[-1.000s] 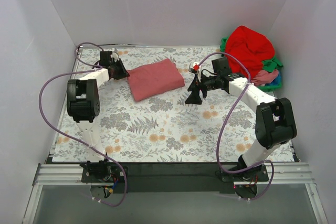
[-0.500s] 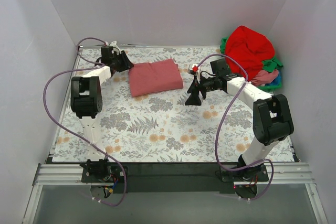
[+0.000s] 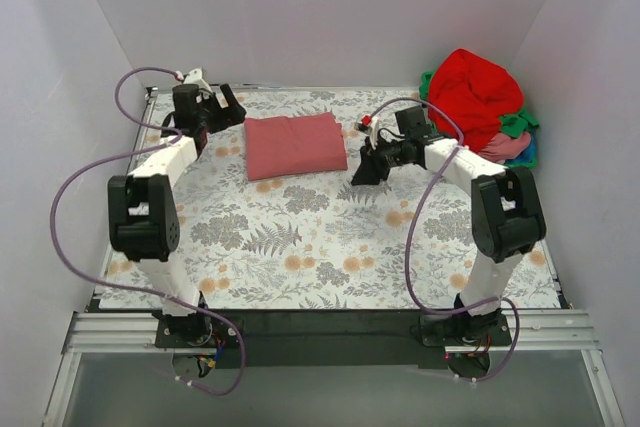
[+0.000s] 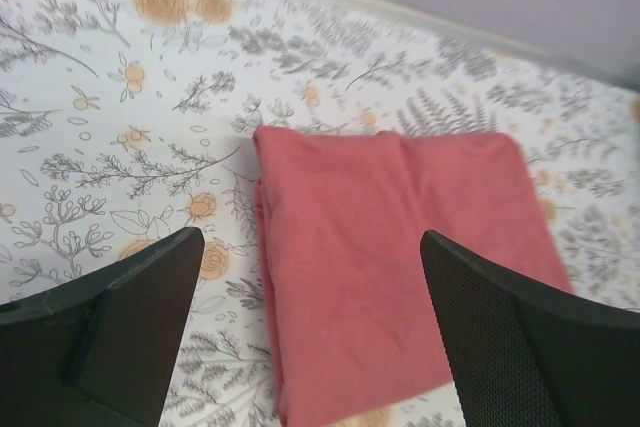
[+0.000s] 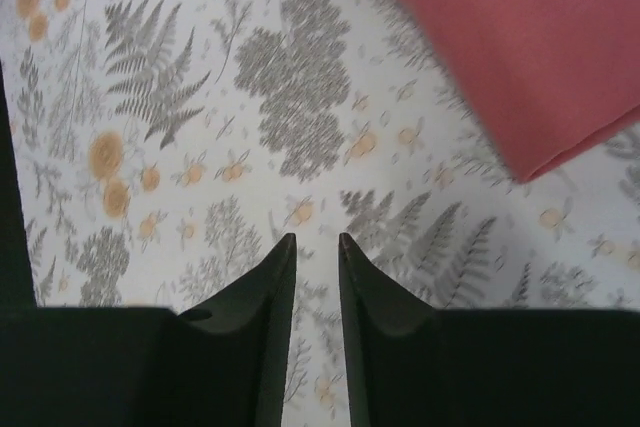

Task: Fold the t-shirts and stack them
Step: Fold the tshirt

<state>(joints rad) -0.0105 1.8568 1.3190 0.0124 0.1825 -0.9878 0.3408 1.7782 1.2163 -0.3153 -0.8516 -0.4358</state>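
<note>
A folded dusty rose-pink t-shirt (image 3: 296,145) lies flat on the floral table cover at the back centre. My left gripper (image 3: 231,105) hovers just off its left edge, open wide and empty. In the left wrist view the shirt (image 4: 400,247) lies below the spread left gripper (image 4: 312,239). My right gripper (image 3: 361,171) sits just right of the shirt's near right corner, its jaws a narrow gap apart with nothing between them. In the right wrist view the right gripper (image 5: 316,237) is over bare cover, and the shirt's corner (image 5: 530,47) shows at the upper right.
A heap of unfolded t-shirts (image 3: 475,97) sits at the back right, bright red on top, with green and pink cloth (image 3: 508,137) at its lower edge. White walls close in the table on three sides. Purple cables loop from both arms.
My left gripper let go of the rose-pink shirt, opened wide and rose. My right gripper's jaws narrowed from wide open. The shirt now lies squarer.
</note>
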